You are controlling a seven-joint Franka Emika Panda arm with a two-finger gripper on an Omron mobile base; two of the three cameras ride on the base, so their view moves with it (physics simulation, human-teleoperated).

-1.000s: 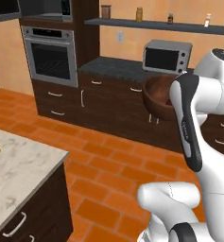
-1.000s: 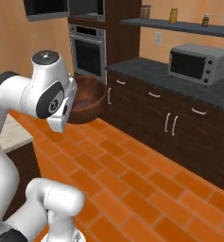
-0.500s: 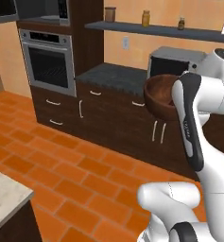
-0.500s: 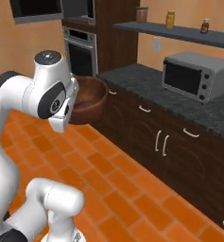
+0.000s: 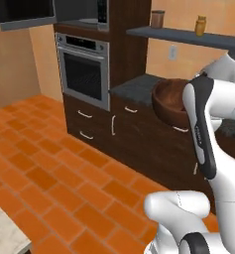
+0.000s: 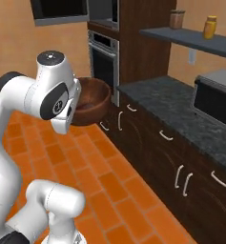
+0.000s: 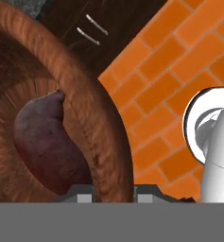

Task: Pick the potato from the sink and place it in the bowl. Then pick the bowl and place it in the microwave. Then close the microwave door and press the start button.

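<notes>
We counted one bowl (image 5: 169,101) and one potato (image 7: 45,142) lying inside it. There was one steel-fronted oven (image 5: 83,74) and one open microwave (image 5: 79,11) above it. On the one shelf (image 6: 193,41) we counted two jars (image 6: 177,19), one brown and one yellow. One toaster oven (image 6: 213,97) stood on the worktop (image 6: 181,112). We counted one white robot arm (image 6: 38,95).
</notes>
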